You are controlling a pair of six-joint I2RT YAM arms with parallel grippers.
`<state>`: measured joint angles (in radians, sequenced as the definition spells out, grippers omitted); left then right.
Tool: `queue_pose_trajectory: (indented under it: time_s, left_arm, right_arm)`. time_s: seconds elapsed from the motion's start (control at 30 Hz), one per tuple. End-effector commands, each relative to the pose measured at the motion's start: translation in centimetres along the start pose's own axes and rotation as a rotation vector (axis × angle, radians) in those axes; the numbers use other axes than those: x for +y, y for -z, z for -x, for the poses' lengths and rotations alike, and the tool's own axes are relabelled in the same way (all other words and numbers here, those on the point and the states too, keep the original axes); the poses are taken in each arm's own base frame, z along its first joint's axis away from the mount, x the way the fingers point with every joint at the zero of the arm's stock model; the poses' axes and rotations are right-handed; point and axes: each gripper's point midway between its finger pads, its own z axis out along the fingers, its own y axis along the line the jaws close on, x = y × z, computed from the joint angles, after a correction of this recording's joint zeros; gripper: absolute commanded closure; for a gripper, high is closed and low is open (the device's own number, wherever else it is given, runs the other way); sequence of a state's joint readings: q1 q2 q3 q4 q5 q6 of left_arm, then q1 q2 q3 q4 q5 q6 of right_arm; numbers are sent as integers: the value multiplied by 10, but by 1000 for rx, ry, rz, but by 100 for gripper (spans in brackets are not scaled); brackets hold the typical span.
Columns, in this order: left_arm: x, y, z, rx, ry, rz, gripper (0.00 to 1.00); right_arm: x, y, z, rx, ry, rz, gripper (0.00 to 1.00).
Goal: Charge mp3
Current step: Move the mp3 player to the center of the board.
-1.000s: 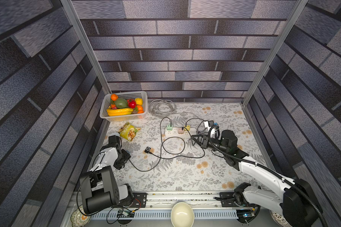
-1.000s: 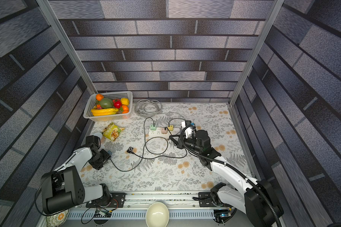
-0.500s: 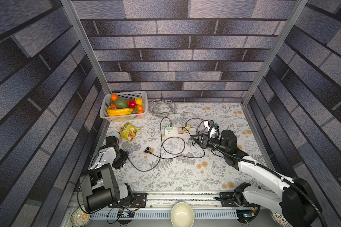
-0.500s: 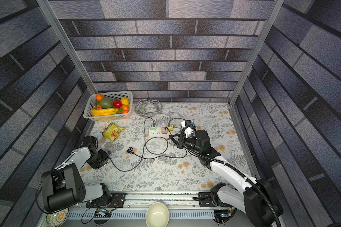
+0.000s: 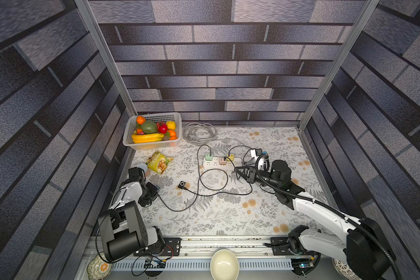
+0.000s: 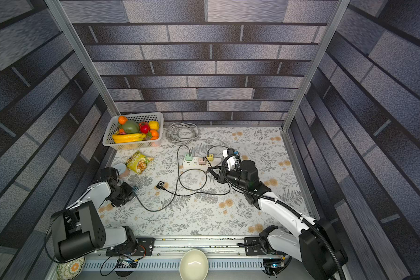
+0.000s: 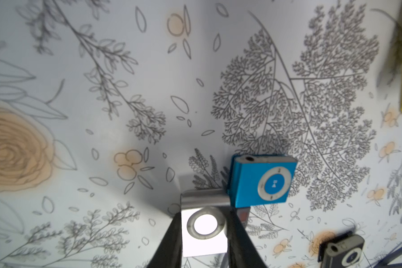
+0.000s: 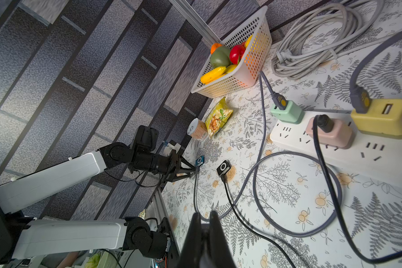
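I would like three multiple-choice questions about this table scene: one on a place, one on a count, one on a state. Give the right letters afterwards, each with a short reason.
1. The blue mp3 player lies
A) right beside the silver mp3 player
B) on top of it
C) far across the table from it

2. How many adapters sit in the power strip?
A) two
B) three
C) five

3. The black mp3 player
A) has a cable plugged in
B) has no cable
C) is lifted off the table

1 A: the left wrist view shows them side by side.
2 B: one green, one pink, one yellow.
3 A: a thin black cable runs out of it.
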<state>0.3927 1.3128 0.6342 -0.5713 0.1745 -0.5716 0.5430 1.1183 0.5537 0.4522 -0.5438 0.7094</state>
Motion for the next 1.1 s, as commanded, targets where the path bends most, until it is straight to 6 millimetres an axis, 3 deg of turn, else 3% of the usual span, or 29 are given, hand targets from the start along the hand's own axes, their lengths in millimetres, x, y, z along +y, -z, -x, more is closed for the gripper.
queue_pose_trajectory:
  time_s: [0.0,0.27,0.7,0.93,1.07]
  left_arm:
    - [-3,-3,-11,37,-7,-31,73]
    - [-12,-1,-53,95,-44,-26,72]
    - [9,6,-108,112,-118,123,72]
    - [19,11,-118,84,-125,185,66]
    - [23,8,-119,86,-129,202,51]
  right_arm:
    - [1,-1,1,1,0,14,100]
    - [0,-3,1,8,0,12,100]
    - [2,-6,0,17,-11,29,100]
    - [2,-6,0,18,-14,33,100]
    - [3,-5,0,22,-17,37,100]
